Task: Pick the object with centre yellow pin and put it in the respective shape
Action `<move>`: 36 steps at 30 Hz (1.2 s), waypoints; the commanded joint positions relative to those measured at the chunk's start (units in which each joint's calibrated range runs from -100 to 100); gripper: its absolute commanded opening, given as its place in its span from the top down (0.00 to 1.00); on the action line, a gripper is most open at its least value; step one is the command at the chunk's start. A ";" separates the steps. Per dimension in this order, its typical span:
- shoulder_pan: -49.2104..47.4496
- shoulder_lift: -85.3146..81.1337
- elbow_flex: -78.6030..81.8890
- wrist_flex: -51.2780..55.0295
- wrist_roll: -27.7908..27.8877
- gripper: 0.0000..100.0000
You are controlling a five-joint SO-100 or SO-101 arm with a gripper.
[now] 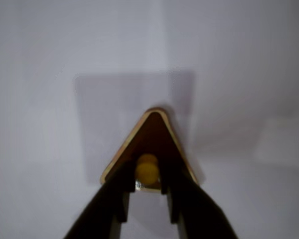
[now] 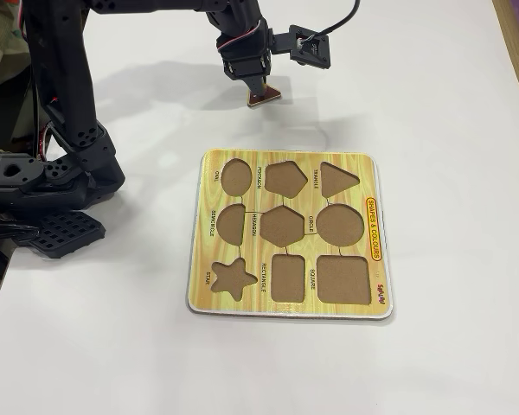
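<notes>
Pincer [image 1: 148, 191] clamped on yellow pin [image 1: 147, 169] of triangle piece [image 1: 150, 137] | triangle piece [image 2: 264, 95] still resting on white bench [image 2: 432, 104], well apart from shape board [image 2: 290, 238] | board lay flat on bench, all 9 cutouts empty, triangle cutout [image 2: 338, 178] at top right in fixed view

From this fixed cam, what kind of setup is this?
Likely a hobby or lab tabletop test bench: plain white table, wooden shape-sorter board, and the arm's gripper holding a triangle piece.
</notes>
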 commanded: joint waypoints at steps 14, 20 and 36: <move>1.12 -1.55 -2.79 -0.67 0.18 0.98; 3.76 -4.98 -1.71 0.19 0.39 0.98; 17.43 -9.58 -1.71 0.19 10.38 0.98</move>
